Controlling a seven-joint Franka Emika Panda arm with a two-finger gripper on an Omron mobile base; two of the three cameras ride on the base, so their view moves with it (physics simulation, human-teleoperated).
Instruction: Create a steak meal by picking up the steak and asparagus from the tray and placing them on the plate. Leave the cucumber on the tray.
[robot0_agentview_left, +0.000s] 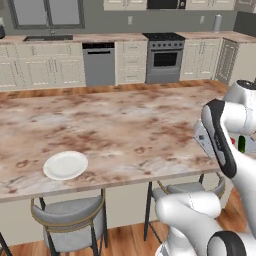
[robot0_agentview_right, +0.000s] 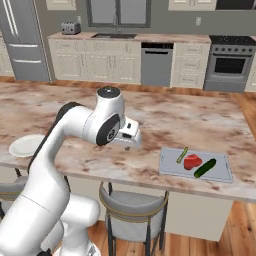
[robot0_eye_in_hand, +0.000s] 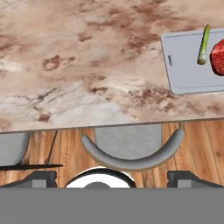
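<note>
No text, label, brand, number or sign can be read in any view. The tray (robot0_agentview_right: 170, 167), the plate (robot0_agentview_left: 65, 165) and the tabletop (robot0_agentview_left: 125, 125) bear no readable markings.

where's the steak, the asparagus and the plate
steak (robot0_agentview_right: 192, 162), right base view, middle of the red slab
asparagus (robot0_eye_in_hand: 203, 44), hand view, mid stalk
plate (robot0_agentview_left: 65, 165), left base view, centre of the white dish

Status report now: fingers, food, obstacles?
Fingers open, empty. Steak, asparagus, cucumber all on tray. Plate bare. Nothing blocking.
</note>
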